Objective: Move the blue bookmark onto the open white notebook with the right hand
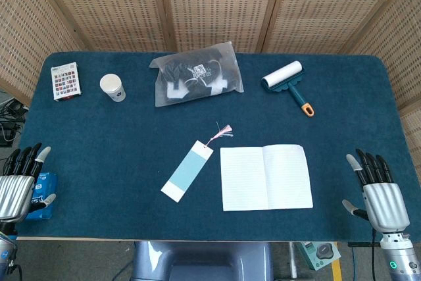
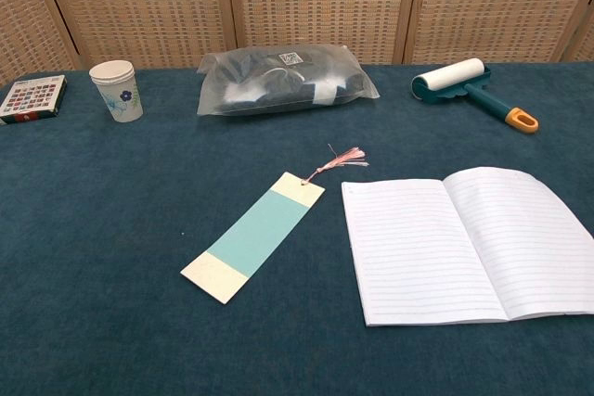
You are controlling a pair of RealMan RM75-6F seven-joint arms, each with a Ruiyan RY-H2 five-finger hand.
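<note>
Your right hand (image 1: 380, 197) hung at the near right corner of the bench (image 1: 99, 156), palm down, its fingers (image 1: 368, 166) released and spread, grasping nothing. Your left hand (image 1: 18, 185) sat at the near left corner in the same way, fingers apart and empty, just beside a small blue packet (image 1: 45, 187) at the bench edge. Neither hand showed in the chest view.

The blue bookmark (image 1: 188, 171) lay flat on the blue cloth near the middle of the bench, tilted, with its pale lower end toward the near left and its tasselled end (image 1: 222, 133) pointing toward the far right. It lay just to the left of the open white notebook (image 1: 265, 177) and did not touch it; a strip of bare cloth showed between them in the chest view. The notebook lay open and flat, lined pages up, toward the near right of the bench, well apart from your right hand.

Along the far edge you had a small box with a colour grid (image 1: 66, 81) at the far left corner, a paper cup (image 1: 112, 87) standing upright beside it, a clear plastic bag holding dark items (image 1: 196, 81) near the middle, and a lint roller (image 1: 288, 83) with a teal frame and orange handle tip toward the far right.
</note>
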